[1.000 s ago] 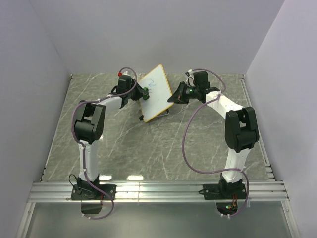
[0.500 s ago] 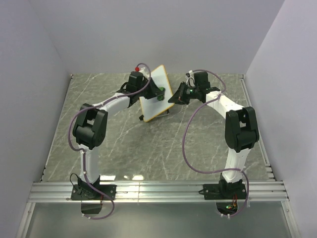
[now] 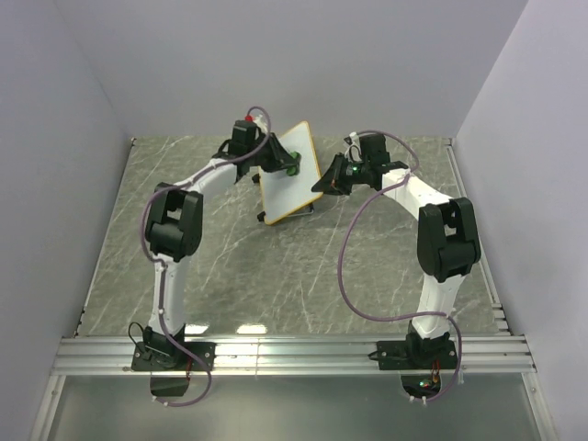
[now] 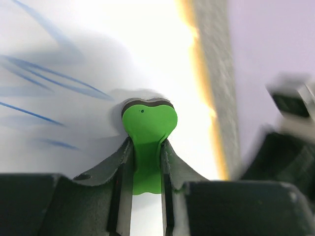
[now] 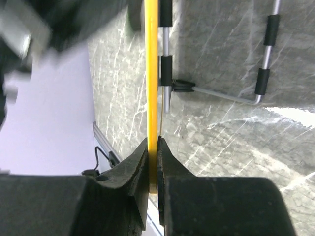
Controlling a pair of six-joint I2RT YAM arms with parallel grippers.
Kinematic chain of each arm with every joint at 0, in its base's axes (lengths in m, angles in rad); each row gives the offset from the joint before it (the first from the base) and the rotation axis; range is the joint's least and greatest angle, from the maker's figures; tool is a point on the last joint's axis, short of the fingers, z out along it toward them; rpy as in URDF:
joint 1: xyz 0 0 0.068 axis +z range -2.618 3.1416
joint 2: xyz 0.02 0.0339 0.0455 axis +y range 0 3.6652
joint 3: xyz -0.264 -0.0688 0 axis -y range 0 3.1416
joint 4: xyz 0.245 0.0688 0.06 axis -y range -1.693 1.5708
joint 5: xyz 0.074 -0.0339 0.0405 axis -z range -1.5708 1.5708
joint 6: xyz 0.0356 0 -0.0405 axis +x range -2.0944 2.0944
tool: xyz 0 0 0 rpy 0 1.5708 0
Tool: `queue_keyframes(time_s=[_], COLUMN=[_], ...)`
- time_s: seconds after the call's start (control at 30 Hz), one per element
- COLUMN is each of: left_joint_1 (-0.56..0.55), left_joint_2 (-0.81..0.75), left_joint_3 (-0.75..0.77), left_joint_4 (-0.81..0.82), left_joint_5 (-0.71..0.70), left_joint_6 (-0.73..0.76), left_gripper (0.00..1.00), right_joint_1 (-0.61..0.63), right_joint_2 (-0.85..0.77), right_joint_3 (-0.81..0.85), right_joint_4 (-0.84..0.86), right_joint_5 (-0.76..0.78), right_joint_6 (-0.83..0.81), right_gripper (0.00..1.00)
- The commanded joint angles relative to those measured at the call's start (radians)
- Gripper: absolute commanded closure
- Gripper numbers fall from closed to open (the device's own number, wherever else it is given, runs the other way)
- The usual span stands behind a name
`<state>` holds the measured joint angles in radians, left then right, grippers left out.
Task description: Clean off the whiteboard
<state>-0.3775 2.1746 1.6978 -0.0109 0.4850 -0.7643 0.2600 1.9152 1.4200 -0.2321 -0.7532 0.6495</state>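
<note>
The whiteboard (image 3: 283, 186) stands tilted on its wire stand at the back of the table, white with an orange-tan frame. Blue strokes (image 4: 47, 78) remain on its face (image 4: 98, 44). My left gripper (image 3: 286, 165) is shut on a green eraser (image 4: 148, 122), whose dark pad presses against the board near its right frame edge (image 4: 199, 64). The eraser (image 3: 292, 169) shows as a green spot on the board's upper part. My right gripper (image 3: 322, 180) is shut on the board's right frame edge (image 5: 151, 73), seen edge-on between its fingers (image 5: 153, 147).
The stand's metal legs with black sleeves (image 5: 216, 93) rest on the grey marble table (image 3: 276, 266) behind the board. Grey walls close in the back and sides. A metal rail (image 3: 294, 354) runs along the near edge.
The left gripper has swept the eraser from the board's left side across to its upper right, and the left arm's elbow swung with it. The right gripper has held the board still.
</note>
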Motion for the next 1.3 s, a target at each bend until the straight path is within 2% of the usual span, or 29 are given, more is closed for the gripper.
queue_keyframes(time_s=[0.0, 0.07, 0.1, 0.17, 0.23, 0.3, 0.4, 0.47, 0.63, 0.87, 0.97, 1.27], left_joint_1=[0.048, 0.081, 0.087, 0.098, 0.098, 0.097, 0.089, 0.074, 0.008, -0.049, -0.052, 0.017], left_joint_2=[0.198, 0.313, 0.347, 0.395, 0.380, 0.318, 0.242, 0.203, 0.185, 0.230, 0.276, 0.364], left_joint_3=[0.115, 0.216, 0.314, 0.358, 0.303, 0.181, 0.081, 0.063, 0.199, 0.415, 0.491, 0.554], left_joint_4=[-0.288, -0.380, -0.443, -0.527, -0.515, -0.437, -0.361, -0.337, -0.429, -0.480, -0.509, -0.503], left_joint_5=[-0.028, -0.043, -0.058, -0.075, -0.092, -0.083, -0.054, -0.016, 0.003, 0.076, 0.078, 0.014], left_joint_6=[0.051, 0.063, 0.074, 0.104, 0.121, 0.129, 0.140, 0.161, 0.227, 0.178, 0.180, 0.143], left_gripper=[1.00, 1.00, 1.00, 1.00, 1.00, 1.00, 1.00, 1.00, 1.00, 1.00, 1.00, 1.00], right_joint_1=[0.061, 0.061, 0.062, 0.061, 0.061, 0.061, 0.061, 0.061, 0.062, 0.067, 0.071, 0.085], right_joint_2=[-0.030, -0.033, -0.033, -0.033, -0.028, -0.021, -0.013, -0.008, 0.005, 0.016, 0.016, 0.001], right_joint_3=[-0.010, -0.013, -0.012, -0.003, 0.008, 0.011, 0.008, 0.000, 0.002, 0.005, 0.007, 0.025], right_joint_4=[-0.035, -0.038, -0.045, -0.052, -0.058, -0.049, -0.027, -0.012, -0.003, -0.024, -0.056, -0.188], right_joint_5=[-0.092, -0.092, -0.087, -0.087, -0.084, -0.084, -0.086, -0.089, -0.092, -0.092, -0.089, -0.061], right_joint_6=[-0.002, -0.004, -0.007, -0.011, -0.013, -0.008, 0.009, 0.022, 0.027, -0.002, -0.034, -0.143], right_gripper=[1.00, 1.00, 1.00, 1.00, 1.00, 1.00, 1.00, 1.00, 1.00, 1.00, 1.00, 1.00])
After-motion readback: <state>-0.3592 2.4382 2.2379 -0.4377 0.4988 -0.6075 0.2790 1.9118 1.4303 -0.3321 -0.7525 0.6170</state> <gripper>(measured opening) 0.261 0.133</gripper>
